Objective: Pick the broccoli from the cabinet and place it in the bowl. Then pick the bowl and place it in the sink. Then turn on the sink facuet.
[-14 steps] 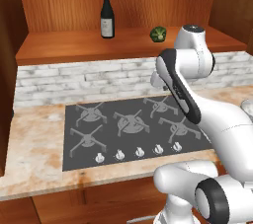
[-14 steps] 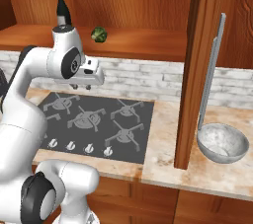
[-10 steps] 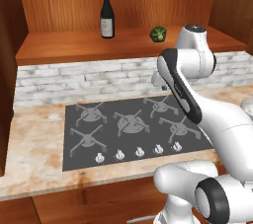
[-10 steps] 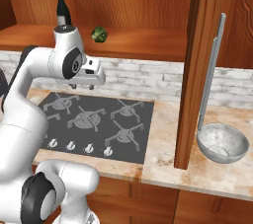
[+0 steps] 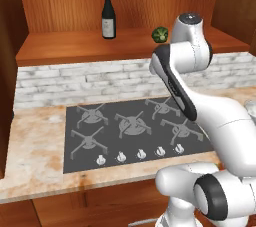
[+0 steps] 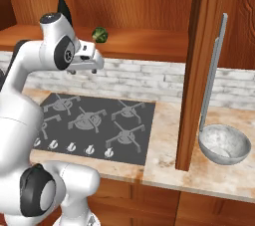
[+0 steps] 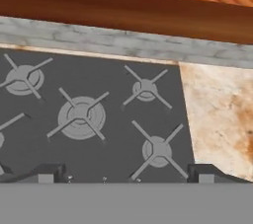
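Big reddish-brown wooden cabinet [image 5: 65, 46] up on the wall. Under it, orange marbled stone table [image 6: 164, 145] with flat grey stove top [image 5: 130, 126]. Round whitish-grey stone bowl [image 6: 224, 143] at the table's right end. Small dark green broccoli [image 6: 100, 34] on the cabinet shelf, beside tall dark wine bottle [image 5: 108, 13]. End effector [image 7: 126, 172] above the stove, wide open, holding nothing.

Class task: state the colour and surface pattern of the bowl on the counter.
Whitish-grey with a mottled, stone-like surface; the bowl shows best in the right base view.
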